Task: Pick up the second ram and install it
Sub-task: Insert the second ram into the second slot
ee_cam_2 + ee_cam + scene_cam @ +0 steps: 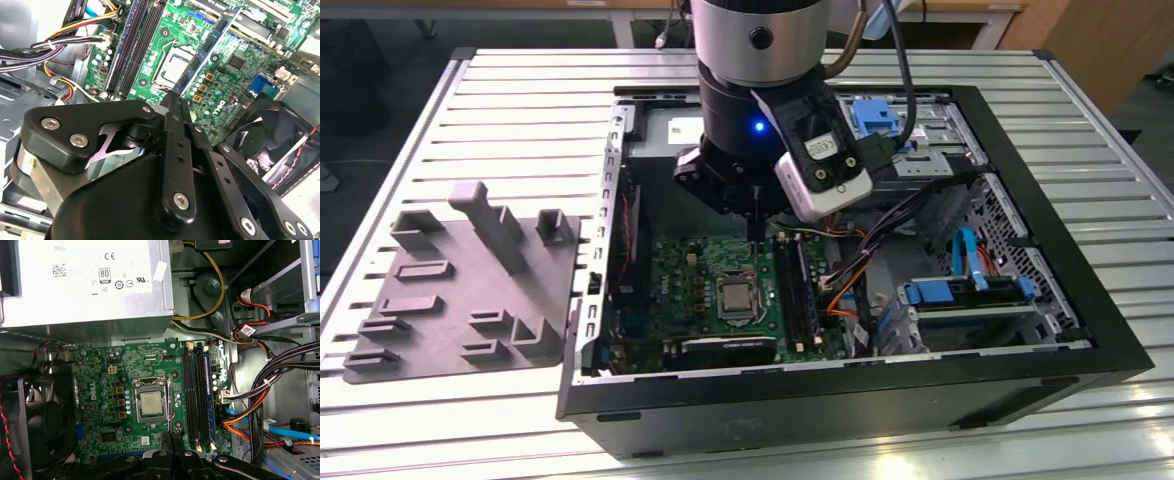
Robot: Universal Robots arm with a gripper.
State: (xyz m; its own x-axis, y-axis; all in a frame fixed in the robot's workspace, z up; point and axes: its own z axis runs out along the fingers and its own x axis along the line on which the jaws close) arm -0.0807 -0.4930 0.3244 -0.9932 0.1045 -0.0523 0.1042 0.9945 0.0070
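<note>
My gripper hangs inside the open computer case, low over the green motherboard. Its fingers are shut on the second ram, a long narrow dark board that runs out from the fingertips above the motherboard in the second wrist view. The long black memory slots lie beside the processor socket, toward the exterior view's right of my gripper. I see these slots in the exterior view too. Whether a stick sits in one of them I cannot tell.
A grey fixture tray lies on the slatted table outside the case, at the exterior view's left. Inside the case are the power supply, a black fan, bundles of cables and blue drive brackets. The case walls ring the motherboard.
</note>
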